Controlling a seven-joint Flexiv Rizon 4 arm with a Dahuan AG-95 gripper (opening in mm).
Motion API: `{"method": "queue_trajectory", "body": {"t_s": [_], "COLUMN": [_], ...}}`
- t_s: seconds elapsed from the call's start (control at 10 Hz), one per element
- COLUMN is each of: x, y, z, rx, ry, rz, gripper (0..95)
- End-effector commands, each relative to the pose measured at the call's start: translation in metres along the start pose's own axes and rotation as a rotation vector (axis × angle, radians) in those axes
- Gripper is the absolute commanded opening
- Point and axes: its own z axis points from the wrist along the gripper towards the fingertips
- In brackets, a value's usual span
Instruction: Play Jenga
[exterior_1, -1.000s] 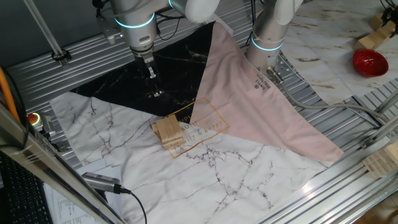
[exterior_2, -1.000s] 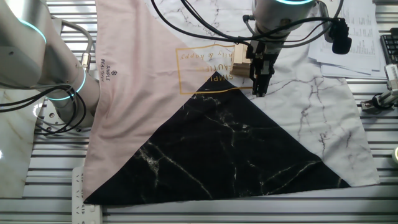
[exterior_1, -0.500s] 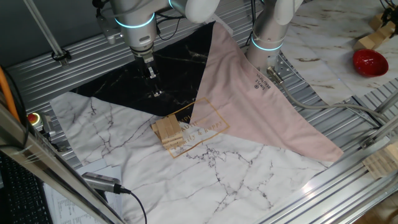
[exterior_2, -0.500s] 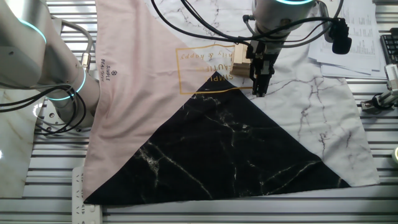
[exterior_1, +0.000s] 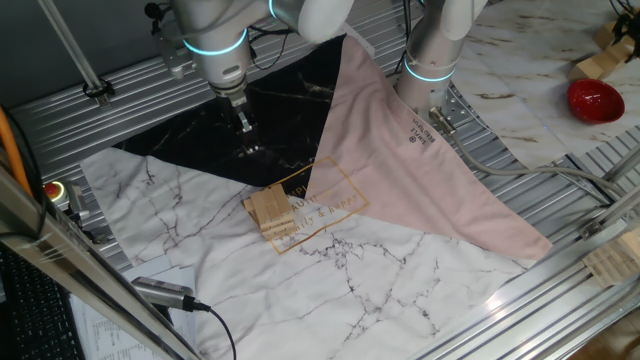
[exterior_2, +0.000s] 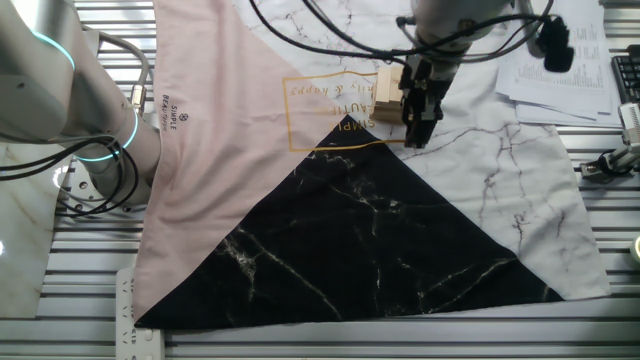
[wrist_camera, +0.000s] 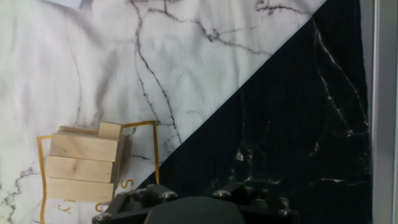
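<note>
The Jenga (exterior_1: 270, 211) sits as a short tower of light tan bars on the white marble part of the cloth (exterior_1: 330, 270), right on the gold printed frame where the white, pink & black sections meet. In the hand view the Jenga (wrist_camera: 84, 163) shows three bars side by side on top, w/ one smaller bar end poking out at the far edge; its corner lies just inside the gold outline. In the other fixed view the Jenga (exterior_2: 389, 89) is partly hidden behind the gripper (exterior_2: 416, 132), only its left side showing. The gripper (exterior_1: 250, 146) hangs from the arm w/ a glowing cyan ring, fingers pointing down over the black marble section (exterior_1: 240, 125), near the tower but apart from it, not touching. The fingers look thin & close together in both fixed views, nothing visible between them, yet whether the jaws are fully closed can't be told; the hand view shows only the dark gripper base at the bottom edge, no fingertips. A second arm base (exterior_1: 432, 60) w/ its own cyan ring stands at the pink section's far edge. A red bowl (exterior_1: 595, 100) rests well apart on another marble surface, & a grey camera-like device with a black cable is by the papers at the near left corner.
</note>
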Motion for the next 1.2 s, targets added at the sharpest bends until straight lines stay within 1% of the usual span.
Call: {"method": "queue_trajectory", "body": {"t_s": [0.1, 0.3, 0.7, 1.2], "x": [0.0017, 0.0017, 0.0016, 0.0024], "y": [-0.0005, -0.0005, -0.0005, -0.0009], "z": [-0.0005, -0.0005, -0.0005, -0.0009], "rx": [0.003, 0.003, 0.004, 0.005], "ry": [-0.004, -0.002, 0.010, 0.010], "rz": [0.004, 0.010, 0.023, 0.019], "gripper": [0.0, 0.0, 0.0, 0.0]}}
